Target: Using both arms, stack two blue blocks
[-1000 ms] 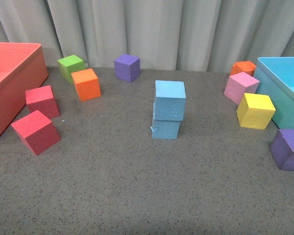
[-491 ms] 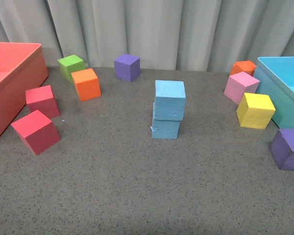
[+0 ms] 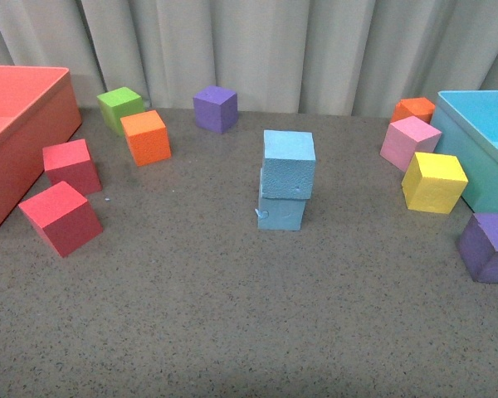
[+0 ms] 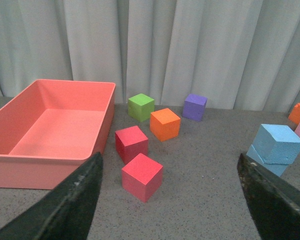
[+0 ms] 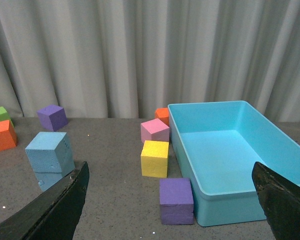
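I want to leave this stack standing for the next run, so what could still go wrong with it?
1. The upper blue block sits slightly offset and twisted on the lower blue block, so a bump might topple it.
2. The left claw and right claw are both open and empty, facing the scene; a careless move forward could hit the stack or nearby cubes.

From the right wrist, the right pincer (image 5: 172,205) hangs wide apart over the table (image 5: 110,210), its two black fingers (image 5: 57,207) at the frame's lower corners with nothing between them. The two blue blocks (image 5: 50,157) stand stacked, the upper one sitting askew on the lower. Beside the turquoise bin (image 5: 235,155) lie a yellow cube (image 5: 155,158), a pink cube (image 5: 155,131), a purple cube (image 5: 176,200) touching the bin's wall, and an orange cube (image 5: 162,115) behind. A grey curtain (image 5: 150,55) hangs at the back.
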Action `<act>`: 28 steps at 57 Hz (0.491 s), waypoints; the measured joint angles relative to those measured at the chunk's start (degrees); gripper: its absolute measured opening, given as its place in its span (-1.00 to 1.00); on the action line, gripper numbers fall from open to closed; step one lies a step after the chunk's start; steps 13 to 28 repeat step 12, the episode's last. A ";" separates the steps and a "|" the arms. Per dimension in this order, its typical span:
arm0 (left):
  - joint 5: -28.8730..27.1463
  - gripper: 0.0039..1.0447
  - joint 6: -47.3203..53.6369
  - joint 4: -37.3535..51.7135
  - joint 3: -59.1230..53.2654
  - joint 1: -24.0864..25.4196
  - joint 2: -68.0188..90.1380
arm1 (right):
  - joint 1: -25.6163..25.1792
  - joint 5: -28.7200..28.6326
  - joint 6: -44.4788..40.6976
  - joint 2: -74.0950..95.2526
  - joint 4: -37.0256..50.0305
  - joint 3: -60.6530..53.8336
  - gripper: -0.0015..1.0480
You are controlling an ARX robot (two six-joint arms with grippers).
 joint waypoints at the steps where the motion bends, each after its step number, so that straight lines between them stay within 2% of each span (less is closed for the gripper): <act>1: 0.00 0.64 0.00 0.00 0.00 0.00 0.00 | 0.00 0.00 0.00 0.00 0.00 0.00 0.81; 5: 0.00 0.90 0.02 0.00 0.00 0.00 0.00 | 0.00 0.00 0.00 0.00 0.00 0.00 0.81; 28: 0.02 0.88 0.15 0.00 0.00 0.00 0.00 | 0.00 0.00 0.00 0.00 0.00 0.00 0.81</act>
